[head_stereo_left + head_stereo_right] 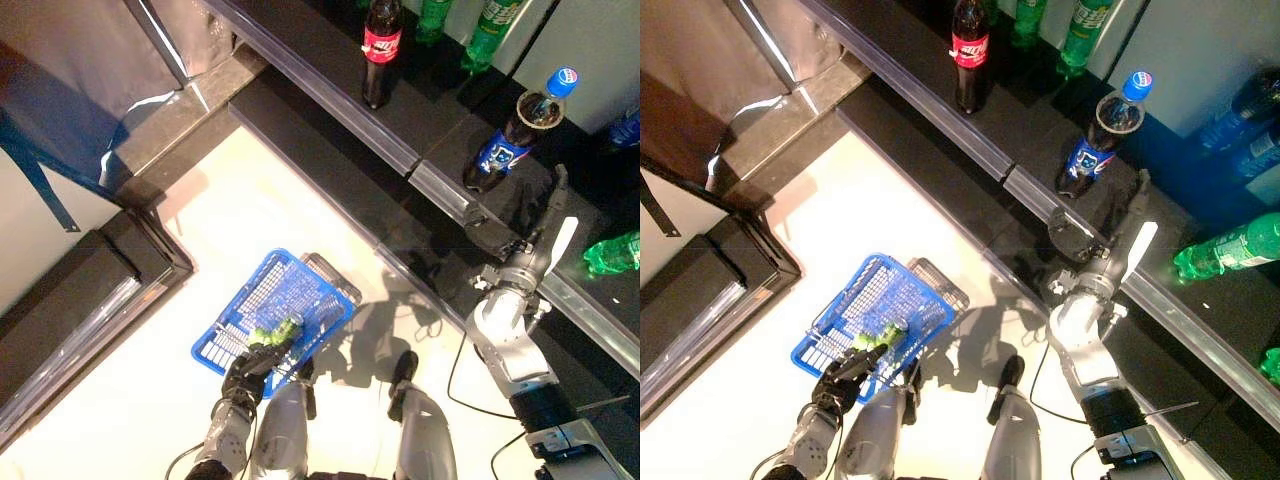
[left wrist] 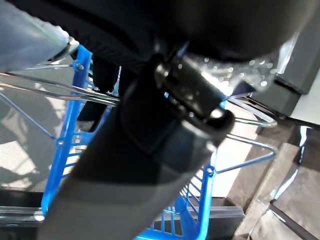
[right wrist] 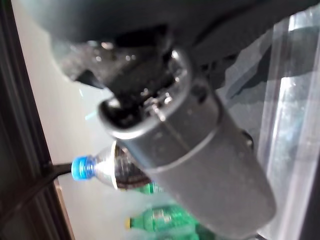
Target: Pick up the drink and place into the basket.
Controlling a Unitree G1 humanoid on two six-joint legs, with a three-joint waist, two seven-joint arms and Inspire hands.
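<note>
Down by the floor, the robot's left hand (image 1: 250,370) is curled round the wire handles of the blue plastic basket, hanging it low over the pale floor (image 1: 230,210). There's a green bottle (image 1: 275,332) lying in the basket right at those fingers, touching them, though I can't tell whether the fingers also hold it.

Up at the dark shelf (image 1: 330,60) the right hand (image 1: 535,225) reaches in, fingers straight and spread, the white-covered thumb (image 1: 562,240) standing off to the side. It holds nothing. Just beyond its fingertips stands the dark cola bottle with the blue cap and blue label (image 1: 520,128), upright, near but apart from the hand. The right wrist view shows that same blue cap (image 3: 82,167) past the thumb.

Further along the shelf stands a dark cola bottle with a red label (image 1: 381,50), upright, with green bottles behind it (image 1: 488,32). Another green bottle stands upright beside the right arm.
</note>
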